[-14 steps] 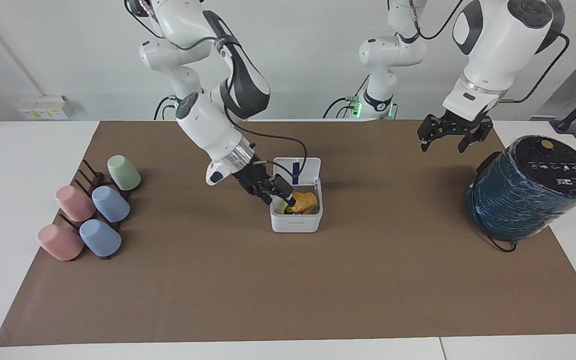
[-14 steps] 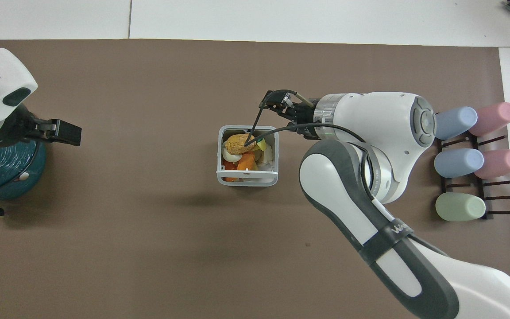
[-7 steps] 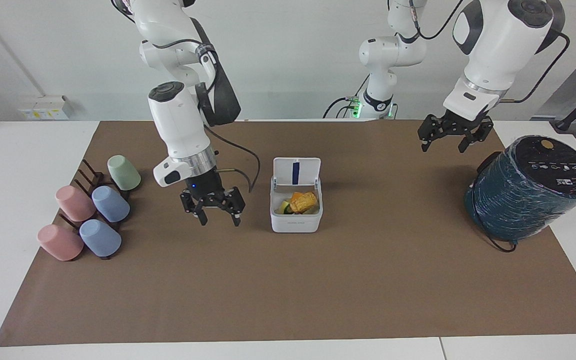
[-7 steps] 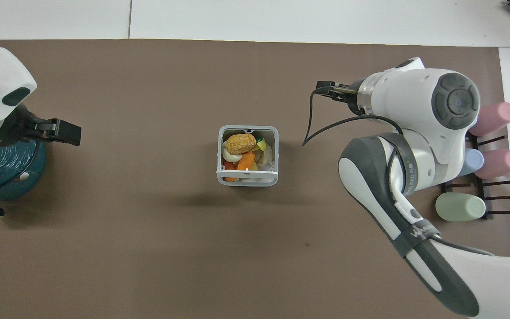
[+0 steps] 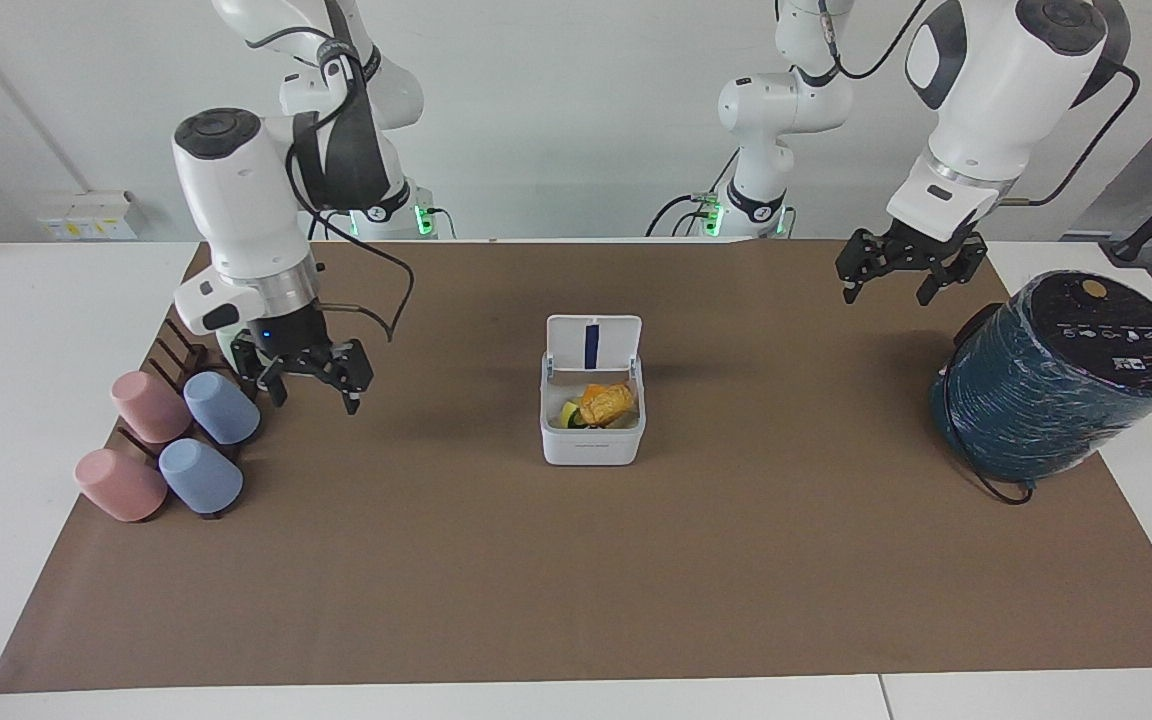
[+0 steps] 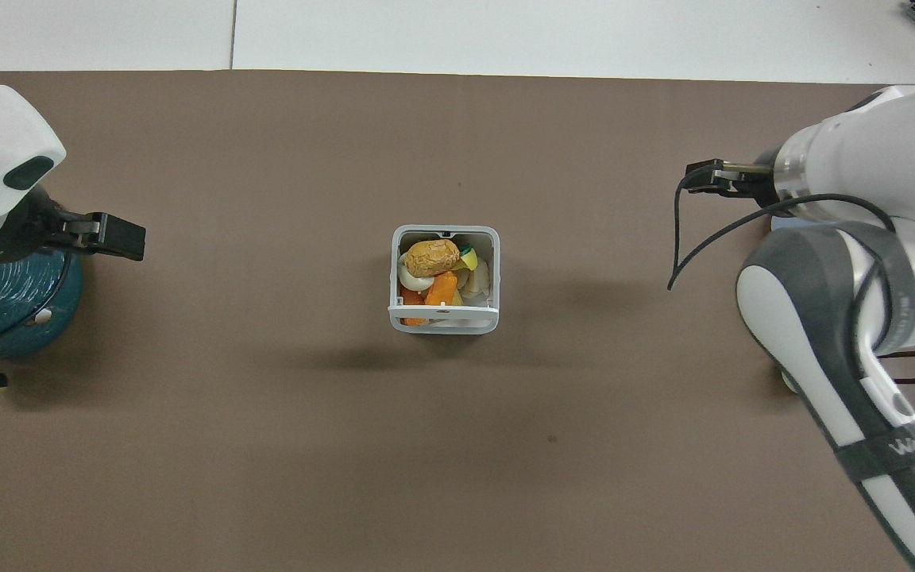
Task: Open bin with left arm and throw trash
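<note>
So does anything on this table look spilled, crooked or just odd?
Nothing is spilled: the food scraps sit inside the small white square plastic bin, its lid standing open. The big dark teal cylinder with a black top stands straight, at the left arm's end of the table.

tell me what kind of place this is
Probably a robotics lab test bench, not a kitchen: two Franka arms mounted at a white table with a brown mat, staged props like the open bin of trash, and bare walls.
</note>
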Controlling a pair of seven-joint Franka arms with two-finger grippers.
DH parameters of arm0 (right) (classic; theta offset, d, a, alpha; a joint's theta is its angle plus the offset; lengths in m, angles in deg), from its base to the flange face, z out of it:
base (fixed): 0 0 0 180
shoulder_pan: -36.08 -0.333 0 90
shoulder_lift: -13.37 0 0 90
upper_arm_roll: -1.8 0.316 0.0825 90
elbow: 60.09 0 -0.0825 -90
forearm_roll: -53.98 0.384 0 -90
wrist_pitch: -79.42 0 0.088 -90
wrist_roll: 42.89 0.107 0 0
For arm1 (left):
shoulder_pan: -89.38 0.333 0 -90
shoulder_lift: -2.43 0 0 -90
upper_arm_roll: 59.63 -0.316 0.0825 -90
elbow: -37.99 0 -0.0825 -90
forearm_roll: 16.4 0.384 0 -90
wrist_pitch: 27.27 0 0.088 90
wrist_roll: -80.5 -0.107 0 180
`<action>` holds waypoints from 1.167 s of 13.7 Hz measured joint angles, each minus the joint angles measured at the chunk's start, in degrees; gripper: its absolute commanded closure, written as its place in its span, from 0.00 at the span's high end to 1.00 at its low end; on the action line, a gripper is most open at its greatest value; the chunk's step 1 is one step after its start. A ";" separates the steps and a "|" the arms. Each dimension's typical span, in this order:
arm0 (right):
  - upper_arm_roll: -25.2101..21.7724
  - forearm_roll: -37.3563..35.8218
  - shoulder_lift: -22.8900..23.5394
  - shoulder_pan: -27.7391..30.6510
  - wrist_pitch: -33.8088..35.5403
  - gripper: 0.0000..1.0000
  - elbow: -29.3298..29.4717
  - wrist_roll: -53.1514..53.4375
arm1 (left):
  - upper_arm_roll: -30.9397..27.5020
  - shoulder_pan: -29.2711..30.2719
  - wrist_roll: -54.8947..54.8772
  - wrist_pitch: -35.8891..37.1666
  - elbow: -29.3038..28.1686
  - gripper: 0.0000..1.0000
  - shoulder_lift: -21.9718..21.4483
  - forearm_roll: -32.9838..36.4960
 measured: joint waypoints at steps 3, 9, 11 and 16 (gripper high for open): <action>-0.22 0.00 -3.39 1.56 6.34 1.00 0.52 -1.64 | -0.05 0.00 0.00 -0.02 0.00 1.00 0.00 0.00; -4.43 0.01 -8.25 1.00 22.06 1.00 5.97 -8.54 | -0.05 0.00 -0.01 -0.04 0.00 1.00 0.00 0.00; -4.97 0.01 -8.34 1.00 25.99 1.00 8.03 -9.21 | -0.05 0.00 -0.01 -0.04 0.00 1.00 0.00 0.00; -5.06 0.27 -8.42 0.59 27.33 1.00 8.47 -9.32 | -0.05 0.00 -0.01 -0.04 0.00 1.00 0.00 0.00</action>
